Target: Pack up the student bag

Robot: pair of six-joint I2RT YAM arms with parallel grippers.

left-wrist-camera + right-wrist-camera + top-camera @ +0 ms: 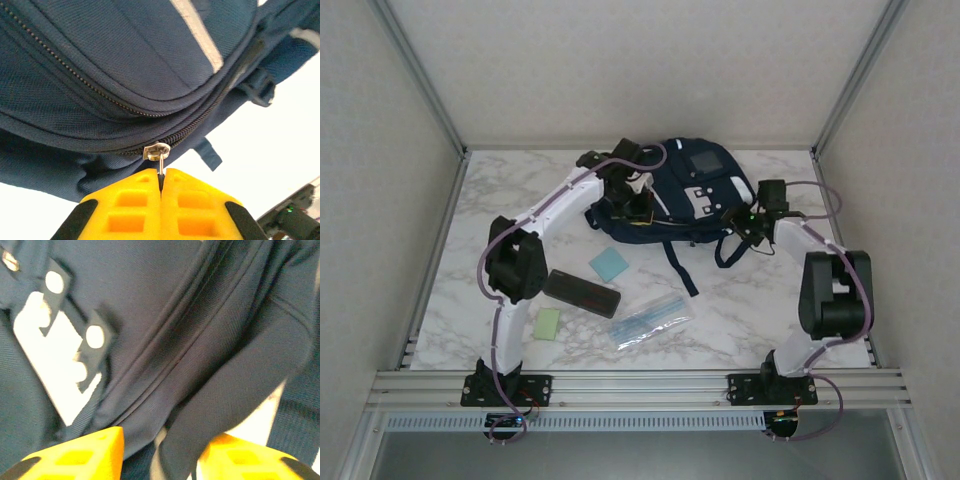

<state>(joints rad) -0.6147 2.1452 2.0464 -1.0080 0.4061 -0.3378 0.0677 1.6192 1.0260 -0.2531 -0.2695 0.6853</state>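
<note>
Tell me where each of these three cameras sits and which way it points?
Top external: fixed above and behind, looking down on the marble table and the student bag; the left arm and right arm show, bases nearest.
Left wrist: on the left arm, looking along the left end effector, shut on the bag's zipper pull.
Right wrist: on the right arm, close against the bag's front; the right end effector has its jaws apart, a fabric fold between them.
Shared: top and right wrist both show the bag's white tabs.
</note>
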